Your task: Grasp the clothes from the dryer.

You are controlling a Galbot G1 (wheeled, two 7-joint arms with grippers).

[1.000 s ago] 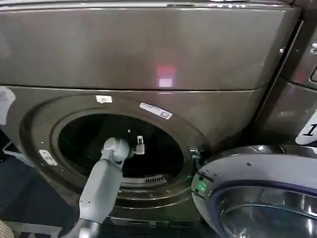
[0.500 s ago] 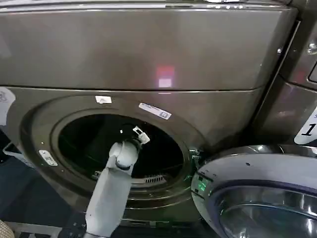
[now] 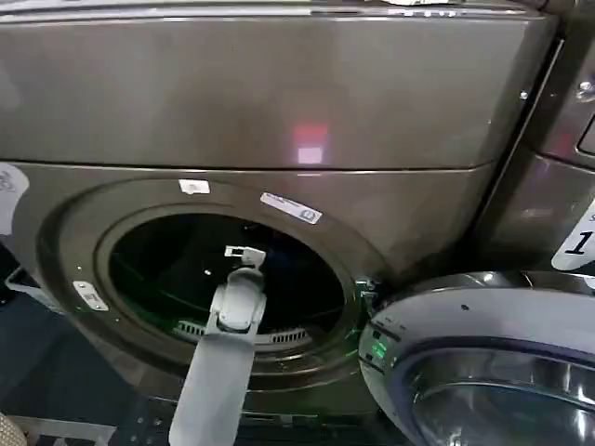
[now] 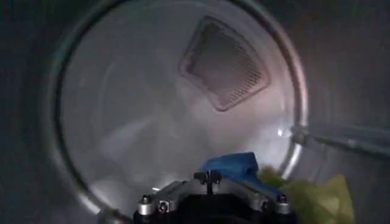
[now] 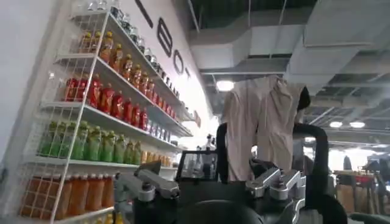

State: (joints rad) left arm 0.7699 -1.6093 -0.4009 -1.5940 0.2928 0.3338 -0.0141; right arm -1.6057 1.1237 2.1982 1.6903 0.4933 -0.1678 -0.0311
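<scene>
1. Grey-bronze metal takes up most of our head view: the dryer (image 3: 279,102) stands square before us, its round porthole open and dark, with a like machine at the right edge.
2. Its glass door (image 3: 483,362) is swung fully out to our right and low, which leaves the mouth free for an arm to pass.
3. Our left arm reaches up and in through the porthole, and the left gripper (image 3: 244,253) sits at the mouth of the drum, pointed inward. We judge it is placed so because the load lies deep and low.
4. From the left wrist view the drum (image 4: 152,122) opens ahead, its back wall carrying a perforated vent panel (image 4: 224,64).
5. The clothes lie close under the wrist: a yellow-green cloth (image 4: 317,198) on the drum's lower wall, with a blue piece of fabric (image 4: 234,165) just beside it. We make out no dark mass.
6. We cannot tell whether the left fingers are apart or together, since the camera looks past them.
7. Our right gripper (image 5: 213,182) is held away from the machine, facing shelves of bottles (image 5: 91,103) and a beige garment; its fingers stand apart, holding nothing.
8. We judge the grasp is not yet made.
</scene>
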